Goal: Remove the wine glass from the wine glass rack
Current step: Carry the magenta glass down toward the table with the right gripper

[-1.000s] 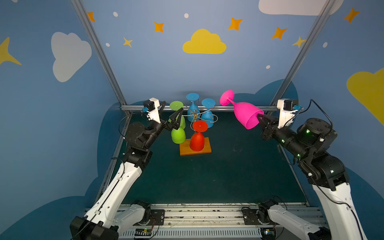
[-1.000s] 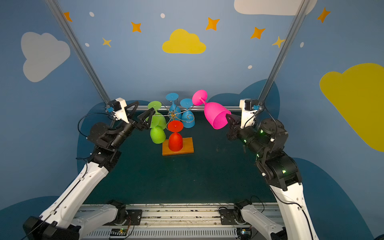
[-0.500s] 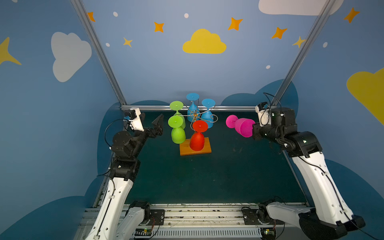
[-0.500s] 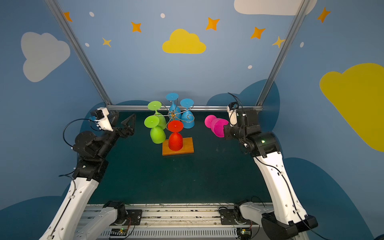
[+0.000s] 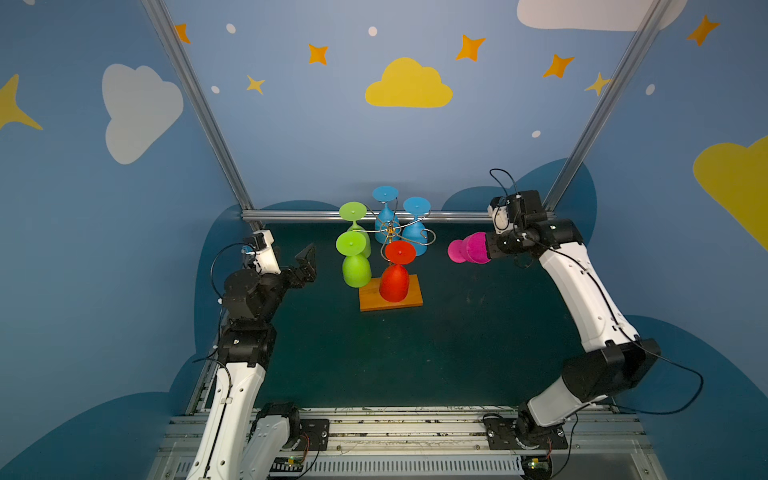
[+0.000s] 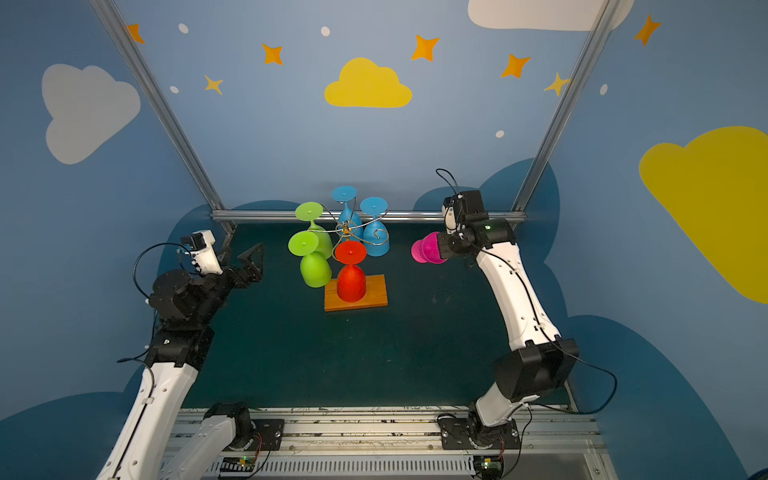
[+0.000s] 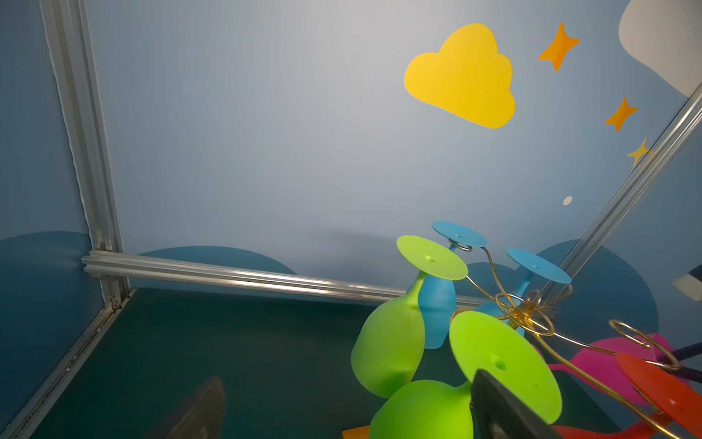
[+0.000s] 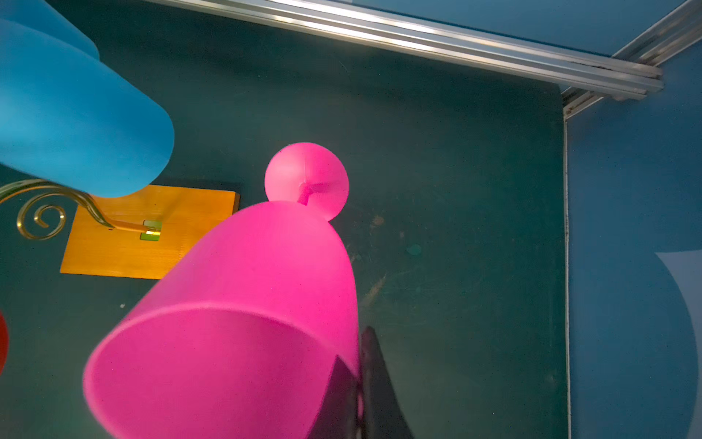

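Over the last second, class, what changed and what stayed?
The right end effector, shut on the pink wine glass, lowered it towards the table beside the wine glass rack. The open left end effector drew back from the green glasses. The rack itself stayed put.

We note blue walls [image 5: 311, 137] carrying cloud [image 5: 408, 85] and star [image 5: 318, 54] decals, aluminium frame posts [image 5: 201, 108] at the corners, and a dark green floor mat [image 5: 415, 361], seemingly scuffed.
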